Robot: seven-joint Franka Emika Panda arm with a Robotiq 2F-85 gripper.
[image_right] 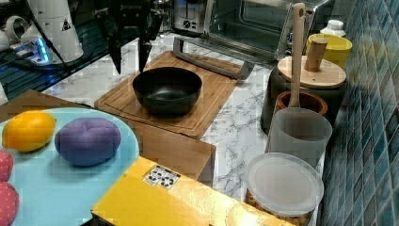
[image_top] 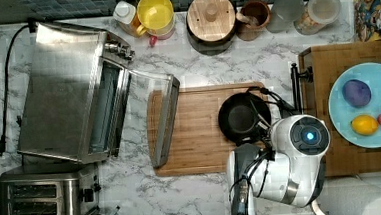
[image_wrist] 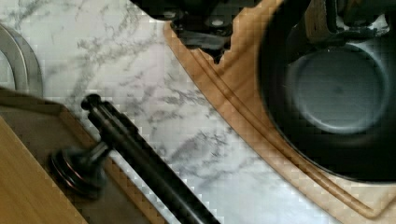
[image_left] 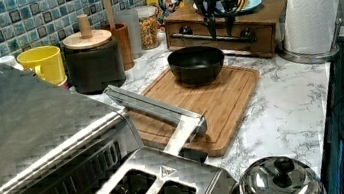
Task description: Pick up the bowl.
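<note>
Approach — gripper above the bowl's rim
Gripper [image_right: 128, 59] hangs with fingers spread, empty; the bowl [image_right: 167, 89] sits on the board [image_right: 207, 101] — next, I judge, lower to straddle the rim, then close

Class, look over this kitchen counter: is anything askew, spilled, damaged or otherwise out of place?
Nothing is spilled or broken. One oddity: the steel toaster oven sits at an angle, and its open glass door rests on the wooden cutting board. The matte black bowl stands upright on that board.
</note>
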